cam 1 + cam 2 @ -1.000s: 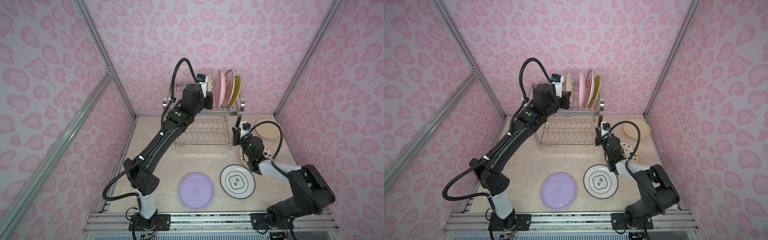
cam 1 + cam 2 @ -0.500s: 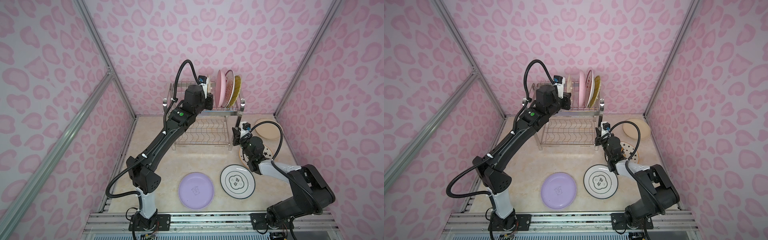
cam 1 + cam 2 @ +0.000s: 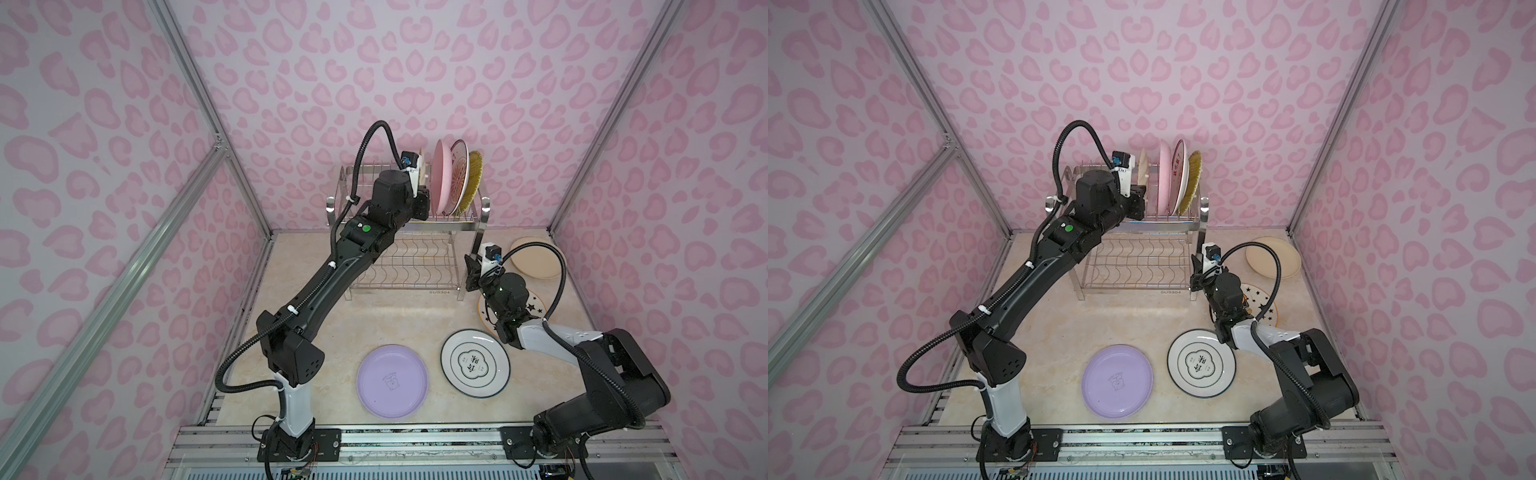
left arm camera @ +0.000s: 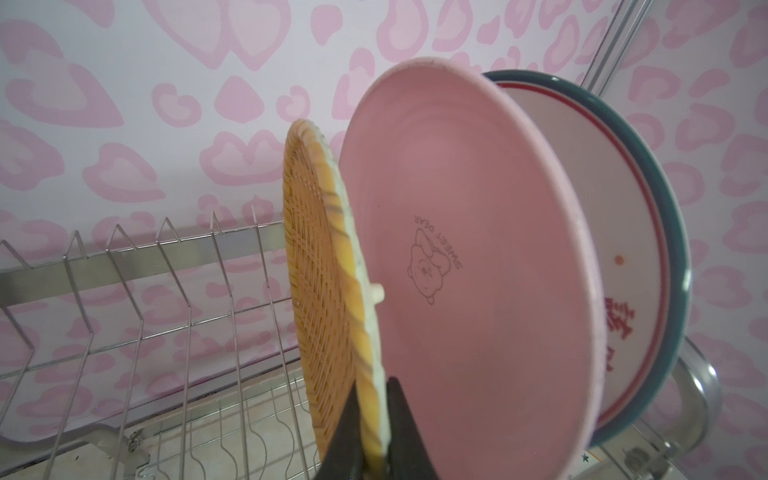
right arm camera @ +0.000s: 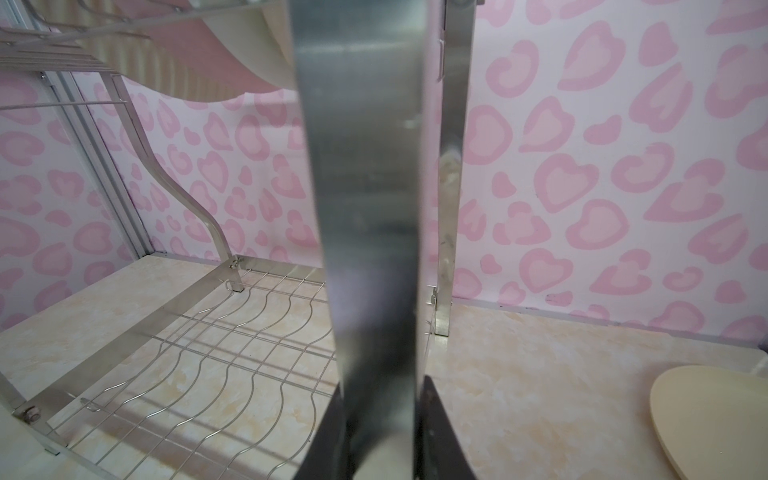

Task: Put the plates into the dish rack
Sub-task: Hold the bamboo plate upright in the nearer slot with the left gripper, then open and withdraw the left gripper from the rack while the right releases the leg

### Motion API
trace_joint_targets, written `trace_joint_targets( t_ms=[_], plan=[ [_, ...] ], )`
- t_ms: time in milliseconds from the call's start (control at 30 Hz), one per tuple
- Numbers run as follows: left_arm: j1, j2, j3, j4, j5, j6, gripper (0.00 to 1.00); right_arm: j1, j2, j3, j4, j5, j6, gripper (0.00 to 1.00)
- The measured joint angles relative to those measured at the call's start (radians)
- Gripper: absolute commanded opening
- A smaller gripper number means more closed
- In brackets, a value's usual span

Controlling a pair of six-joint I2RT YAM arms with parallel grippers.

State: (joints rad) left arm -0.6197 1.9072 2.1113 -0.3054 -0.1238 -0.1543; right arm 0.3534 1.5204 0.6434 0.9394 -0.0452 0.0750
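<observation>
Gleaming two-tier wire dish rack (image 3: 440,226), four upright plates (image 3: 441,178) above.

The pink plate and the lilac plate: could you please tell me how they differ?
The pink plate stands on edge in the dish rack; the lilac plate lies flat on the table. The pink plate has plates close beside it; the lilac plate touches none. Both are round, plain-coloured.

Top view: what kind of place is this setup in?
Likely a robot test booth staged as a kitchen counter, not a real kitchen: heart-print walls on an aluminium frame, two arms bolted to a rail, and a dish rack with plates.
</observation>
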Motion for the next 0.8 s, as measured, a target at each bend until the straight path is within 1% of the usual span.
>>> trace_joint_targets(
  t_ms=[100,167,333,500,600,633,733,800],
  plan=[
    [0.005,0.003,0.000,-0.009,-0.007,-0.002,0.28,0.000,0.000,0.000,-0.001,0.000,0.002,0.24],
    [0.006,0.003,0.000,-0.011,-0.008,-0.003,0.31,0.000,0.000,0.003,-0.003,0.000,0.015,0.26],
    [0.004,-0.019,0.000,-0.019,-0.005,-0.004,0.35,-0.001,-0.018,0.014,0.003,0.000,0.047,0.32],
    [0.005,-0.058,0.000,-0.019,0.012,-0.019,0.35,-0.002,-0.031,0.022,0.011,0.000,0.064,0.36],
    [0.005,-0.076,0.000,-0.019,0.021,-0.028,0.35,-0.002,-0.043,0.022,0.004,0.000,0.065,0.42],
    [0.005,-0.082,0.000,-0.019,0.023,-0.028,0.41,-0.002,-0.049,0.022,0.000,0.000,0.065,0.45],
    [0.005,-0.109,0.000,-0.027,0.027,-0.036,0.46,-0.002,-0.075,0.026,-0.019,0.000,0.065,0.55],
    [0.005,-0.136,0.000,-0.040,0.035,-0.039,0.50,-0.002,-0.098,0.032,-0.042,0.000,0.065,0.59]
  ],
)
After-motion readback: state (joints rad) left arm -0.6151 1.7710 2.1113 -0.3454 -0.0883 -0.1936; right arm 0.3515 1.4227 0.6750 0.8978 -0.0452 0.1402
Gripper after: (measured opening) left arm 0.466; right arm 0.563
